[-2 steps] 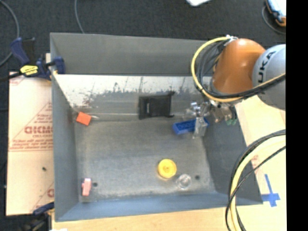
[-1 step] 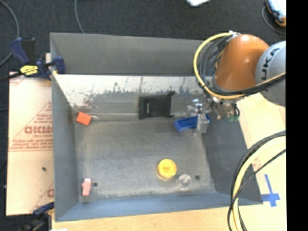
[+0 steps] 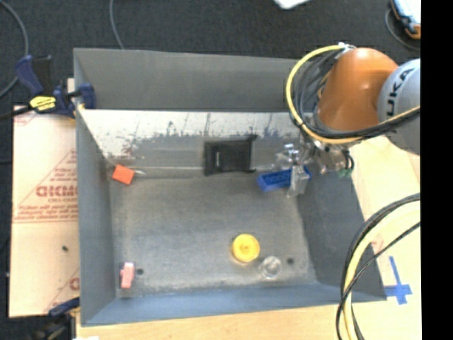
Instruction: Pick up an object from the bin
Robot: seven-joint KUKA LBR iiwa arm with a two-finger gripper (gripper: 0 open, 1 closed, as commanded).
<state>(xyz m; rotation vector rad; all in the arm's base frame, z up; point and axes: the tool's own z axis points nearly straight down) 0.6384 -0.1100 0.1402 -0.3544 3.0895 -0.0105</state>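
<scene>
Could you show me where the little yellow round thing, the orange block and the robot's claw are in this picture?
yellow round thing (image 3: pixel 245 248): camera view, middle of its top.
orange block (image 3: pixel 122 175): camera view, middle of its top face.
claw (image 3: pixel 297 171): camera view, at its metal tip.

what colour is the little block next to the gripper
Blue; the block beside the gripper shows in the camera view.

partial brand lettering "KU" on the grey arm link, letters turned sideways, just right of the orange wrist cover, rest of the word out of view, any print on the small things in the bin too small to read
</scene>
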